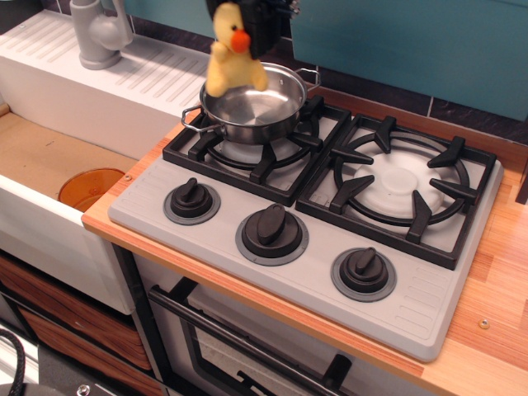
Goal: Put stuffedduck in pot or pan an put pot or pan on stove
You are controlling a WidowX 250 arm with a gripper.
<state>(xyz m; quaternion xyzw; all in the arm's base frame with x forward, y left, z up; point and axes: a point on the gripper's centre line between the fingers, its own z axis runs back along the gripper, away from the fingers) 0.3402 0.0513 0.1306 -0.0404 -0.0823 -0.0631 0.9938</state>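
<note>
On grey stove [429, 305] (unlabelled), tool [252, 29] dangles stuffedduck [231, 58] over pot [252, 103].

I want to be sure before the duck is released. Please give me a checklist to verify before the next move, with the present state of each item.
1. The stuffedduck is held by the gripper: ok, it hangs in the air below the black gripper.
2. The duck is above the pot: ok by this view, over the back-left rim; the true depth cannot be told.
3. The pot is empty: ok, only the shiny bottom shows.
4. The pot sits on the stove: ok, on the left burner grate.
5. The duck is low enough to drop: cannot tell.
6. The gripper's fingers are clear of the pot handles: cannot tell, the gripper is cut off at the top edge.
</note>
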